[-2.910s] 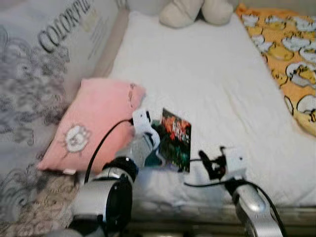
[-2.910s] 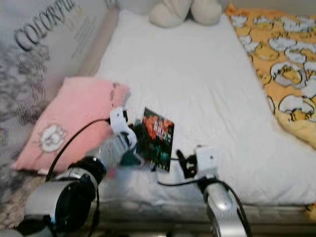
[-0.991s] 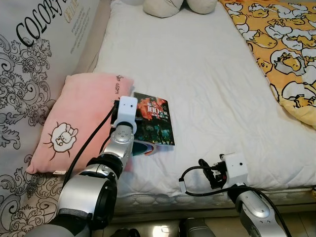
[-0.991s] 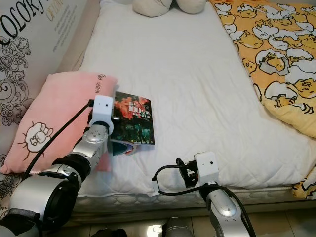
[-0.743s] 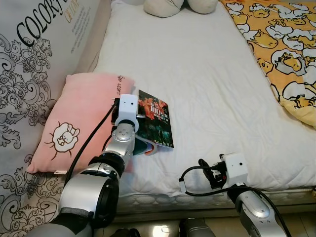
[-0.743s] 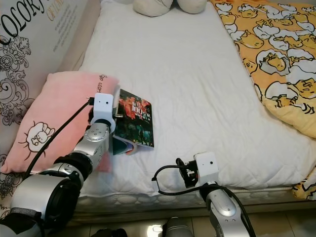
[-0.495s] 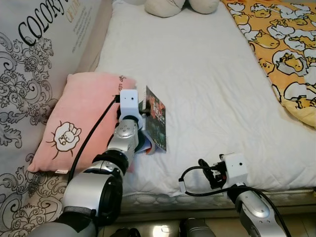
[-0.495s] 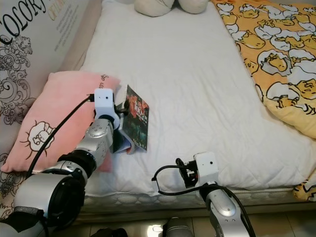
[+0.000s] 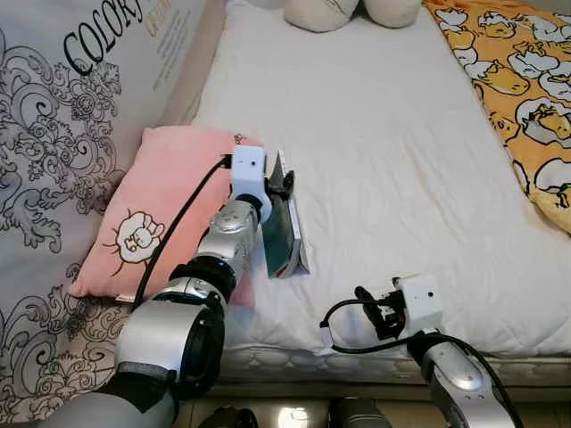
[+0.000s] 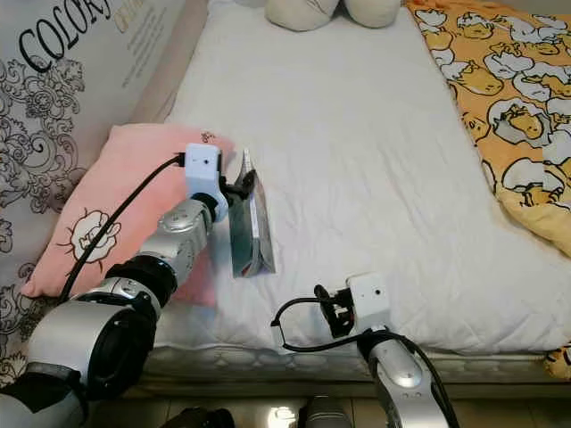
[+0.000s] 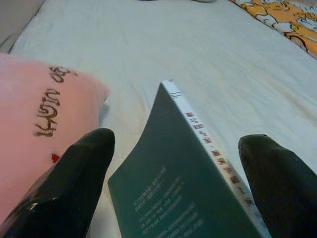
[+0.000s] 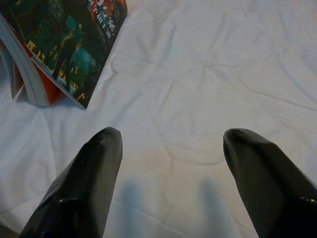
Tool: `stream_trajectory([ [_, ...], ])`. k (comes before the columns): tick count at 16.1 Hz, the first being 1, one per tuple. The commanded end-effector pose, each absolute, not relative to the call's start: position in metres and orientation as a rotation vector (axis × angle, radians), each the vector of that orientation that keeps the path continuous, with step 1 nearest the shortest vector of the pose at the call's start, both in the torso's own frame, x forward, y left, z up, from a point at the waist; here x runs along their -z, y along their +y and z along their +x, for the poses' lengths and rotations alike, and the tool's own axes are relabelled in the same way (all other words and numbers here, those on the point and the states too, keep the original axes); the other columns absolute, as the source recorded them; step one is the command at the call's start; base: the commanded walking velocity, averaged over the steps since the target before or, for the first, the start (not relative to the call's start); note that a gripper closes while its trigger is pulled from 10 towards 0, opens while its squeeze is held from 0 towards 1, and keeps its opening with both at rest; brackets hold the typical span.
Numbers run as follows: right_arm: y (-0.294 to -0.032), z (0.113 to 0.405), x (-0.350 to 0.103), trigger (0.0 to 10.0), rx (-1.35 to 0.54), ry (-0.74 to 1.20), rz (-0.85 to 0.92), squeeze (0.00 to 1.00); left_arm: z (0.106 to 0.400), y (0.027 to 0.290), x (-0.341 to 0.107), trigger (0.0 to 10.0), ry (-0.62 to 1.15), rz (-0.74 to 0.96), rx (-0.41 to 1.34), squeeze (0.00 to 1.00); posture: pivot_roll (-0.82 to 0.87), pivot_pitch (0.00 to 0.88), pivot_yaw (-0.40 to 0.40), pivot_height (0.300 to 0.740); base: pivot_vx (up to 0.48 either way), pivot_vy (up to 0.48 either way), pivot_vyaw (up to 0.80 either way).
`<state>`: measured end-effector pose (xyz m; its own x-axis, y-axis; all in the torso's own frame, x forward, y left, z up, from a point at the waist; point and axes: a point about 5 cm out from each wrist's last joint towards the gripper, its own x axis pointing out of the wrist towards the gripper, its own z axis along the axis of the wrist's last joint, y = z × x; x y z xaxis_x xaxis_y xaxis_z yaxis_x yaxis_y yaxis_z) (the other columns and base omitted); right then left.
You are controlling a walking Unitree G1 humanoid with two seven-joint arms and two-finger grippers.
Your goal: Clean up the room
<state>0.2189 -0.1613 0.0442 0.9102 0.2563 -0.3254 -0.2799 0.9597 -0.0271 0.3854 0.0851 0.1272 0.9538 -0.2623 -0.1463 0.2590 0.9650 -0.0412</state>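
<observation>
On the white quilted mattress (image 10: 357, 152), the left gripper (image 10: 245, 185) has its open fingers either side of a thin dark-green paperback book (image 10: 245, 227), which stands nearly on edge with its lower corner on the sheet. Just left of that gripper lies a pink rectangular pillow with a sheep drawing (image 10: 107, 205). Well to its right and nearer the mattress edge, the right gripper (image 10: 326, 314) hovers. A yellow duck-print blanket (image 10: 517, 98) lies far right.
</observation>
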Motion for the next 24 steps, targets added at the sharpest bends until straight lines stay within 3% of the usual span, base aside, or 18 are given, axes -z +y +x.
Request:
stream_trajectory([
  [1, -0.161, 0.219, -0.042, 10.0, -0.283, 0.331, -0.076, 0.0, 0.391, 0.084, -0.143, 10.0, 0.087, 0.058, 0.28, 0.0, -0.29, 0.071, 0.034, 0.74, 0.0, 0.0, 0.0],
  [4, -0.161, 0.218, -0.04, 10.0, -0.283, 0.336, -0.076, 0.0, 0.396, 0.086, -0.166, 10.0, -0.025, 0.111, 0.27, 0.0, -0.29, 0.073, 0.037, 0.74, 0.0, 0.0, 0.0],
  [8, -0.161, 0.218, -0.04, 10.0, -0.281, 0.335, -0.074, 0.0, 0.401, 0.097, -0.189, 10.0, -0.089, 0.034, 0.257, 0.0, -0.28, 0.076, 0.038, 0.74, 0.0, 0.0, 0.0],
  [10, -0.161, 0.218, -0.039, 10.0, -0.28, 0.337, -0.074, 0.0, 0.398, 0.086, -0.195, 10.0, -0.088, 0.056, 0.329, 0.0, -0.27, 0.078, 0.037, 0.74, 0.0, 0.0, 0.0],
  [11, -0.162, 0.218, -0.039, 10.0, -0.28, 0.339, -0.074, 0.0, 0.393, 0.078, -0.194, 10.0, -0.078, 0.075, 0.372, 1.0, -0.27, 0.081, 0.037, 0.74, 0.0, 0.0, 0.0],
  [15, -0.16, 0.217, -0.04, 10.0, -0.277, 0.327, -0.064, 0.0, 0.372, 0.049, -0.153, 10.0, 0.12, 0.106, 0.495, 1.0, -0.27, 0.086, 0.038, 0.74, 0.0, 0.0, 0.0],
  [19, -0.166, 0.217, -0.044, 10.0, -0.247, 0.3, -0.066, 0.0, 0.362, 0.045, -0.123, 10.0, 0.27, 0.047, 0.459, 1.0, -0.28, 0.092, 0.038, 0.74, 0.0, 0.0, 0.0],
  [20, -0.166, 0.217, -0.044, 10.0, -0.249, 0.3, -0.066, 0.0, 0.363, 0.046, -0.122, 10.0, 0.273, 0.049, 0.454, 0.94, -0.28, 0.092, 0.038, 0.74, 0.0, 0.0, 0.0],
  [21, -0.163, 0.217, -0.044, 10.0, -0.254, 0.299, -0.066, 0.0, 0.363, 0.044, -0.122, 10.0, 0.284, 0.068, 0.446, 0.0, -0.28, 0.091, 0.04, 0.74, 0.0, 0.0, 0.0],
  [24, -0.163, 0.215, -0.042, 10.0, -0.258, 0.303, -0.069, 0.0, 0.361, 0.041, -0.114, 10.0, 0.335, 0.062, 0.429, 0.0, -0.28, 0.091, 0.044, 0.74, 0.0, 0.0, 0.0],
])
